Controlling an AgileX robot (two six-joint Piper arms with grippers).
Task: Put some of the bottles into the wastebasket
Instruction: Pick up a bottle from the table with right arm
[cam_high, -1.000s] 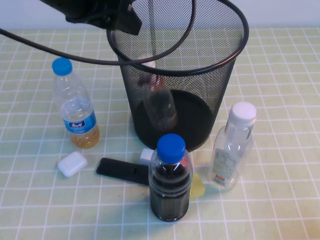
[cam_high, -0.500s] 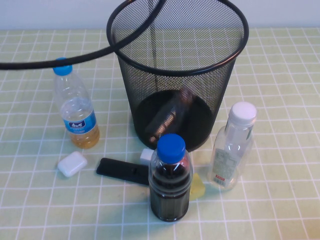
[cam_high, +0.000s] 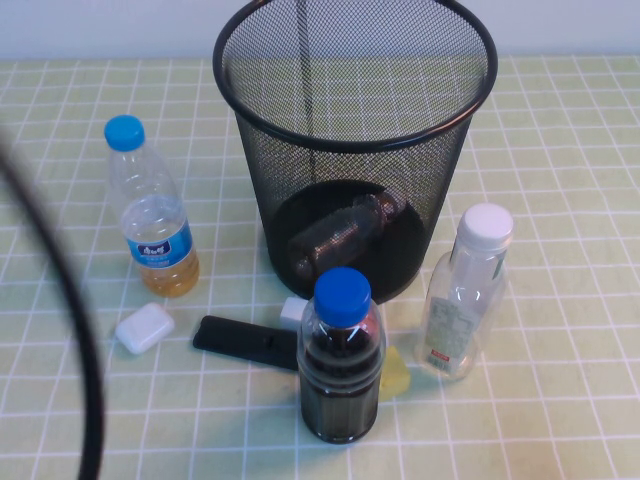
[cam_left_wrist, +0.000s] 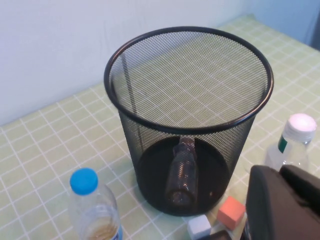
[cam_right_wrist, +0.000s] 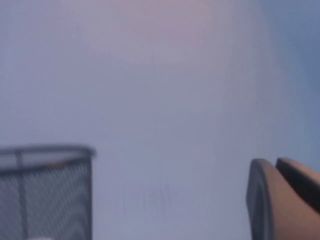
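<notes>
Wastebasket (cam_high: 355, 150), black wire mesh, stands toward the worktop's far edge, near centre. Small squat bottle (cam_high: 335, 232) lies on its side on the solid base inside, neck band pointing to the far-right. Taller white-capped bottle (cam_high: 462, 295) is upright just beside the basket's base on the right, long axis vertical; not in yet.

Left gripper (cam_left_wrist: 282, 202): dark fingertips show, high above the near side of the basket; closed. Right gripper (cam_right_wrist: 285, 197): fingertips also show, raised, facing the wall; closed.

Judgement: the taller bottle lies on the right arm's side, so that arm is nearer; a side-on grasp across the upright body suits it.
</notes>
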